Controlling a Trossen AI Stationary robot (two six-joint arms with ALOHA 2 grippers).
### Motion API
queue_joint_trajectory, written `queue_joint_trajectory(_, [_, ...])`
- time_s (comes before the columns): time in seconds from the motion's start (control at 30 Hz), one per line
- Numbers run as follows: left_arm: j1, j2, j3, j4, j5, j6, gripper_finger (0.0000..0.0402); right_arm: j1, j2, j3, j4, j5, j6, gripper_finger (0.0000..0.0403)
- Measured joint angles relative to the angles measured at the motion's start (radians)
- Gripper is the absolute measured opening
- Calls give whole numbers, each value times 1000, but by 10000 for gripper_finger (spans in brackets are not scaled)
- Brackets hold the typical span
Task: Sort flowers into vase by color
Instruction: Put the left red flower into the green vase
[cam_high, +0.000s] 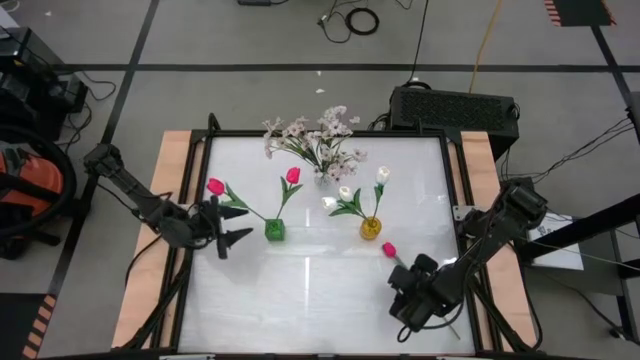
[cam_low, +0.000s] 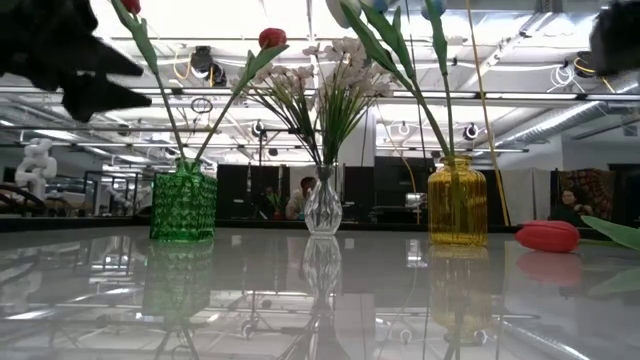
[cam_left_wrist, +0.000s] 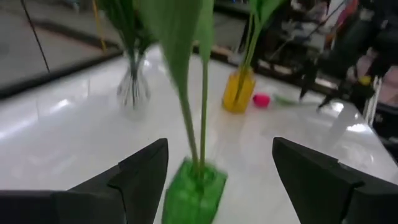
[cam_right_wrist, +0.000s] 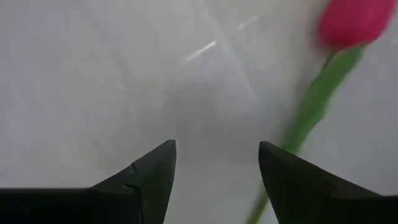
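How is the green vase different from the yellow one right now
The green vase is squarish and holds two pink tulips; the yellow vase is rounder and holds white tulips. The green vase stands nearer the left gripper. Both stand upright on the table.

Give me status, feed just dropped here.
Left gripper open beside green vase, holding nothing. Right gripper open over loose pink tulip lying on table. Nothing in the way.
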Motion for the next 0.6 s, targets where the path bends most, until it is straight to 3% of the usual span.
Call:
queue_joint_trajectory(0.13, [6, 0, 0, 48, -88, 67, 273, 31, 0, -55, 109, -21, 50, 222])
queue_joint_trajectory(0.23, [28, 1, 0, 12, -138, 61, 233, 52, 0, -59, 112, -21, 81, 222])
queue_joint_trajectory(0.6, [69, 3, 0, 83, -56, 127, 37, 100, 0, -53, 95, -67, 157, 222])
